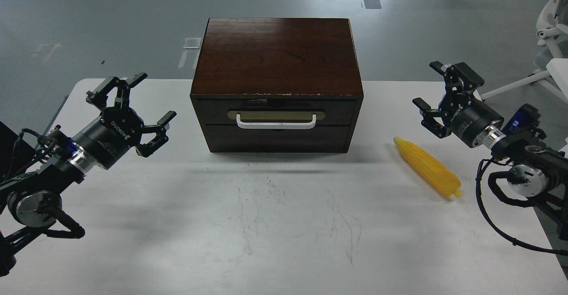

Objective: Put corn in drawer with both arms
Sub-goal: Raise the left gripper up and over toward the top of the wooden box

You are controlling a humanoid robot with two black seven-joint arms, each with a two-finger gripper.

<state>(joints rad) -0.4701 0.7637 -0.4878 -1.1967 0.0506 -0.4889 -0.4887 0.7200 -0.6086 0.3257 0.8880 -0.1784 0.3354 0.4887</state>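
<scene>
The yellow corn [427,167] lies on the white table to the right of the dark brown box [277,60], its pointed end toward the box. The drawer [276,116] is pushed in flush, its white bar handle [276,122] facing me. My left gripper [131,104] hovers open to the left of the box, holding nothing. Up and to the right of the corn, apart from it, my right gripper [437,92] is open and empty.
The white table [284,224] carries only the box and the corn, with a scuffed bare surface in front. Grey floor lies beyond the table's far edge. A white chair [552,33] stands at the far right.
</scene>
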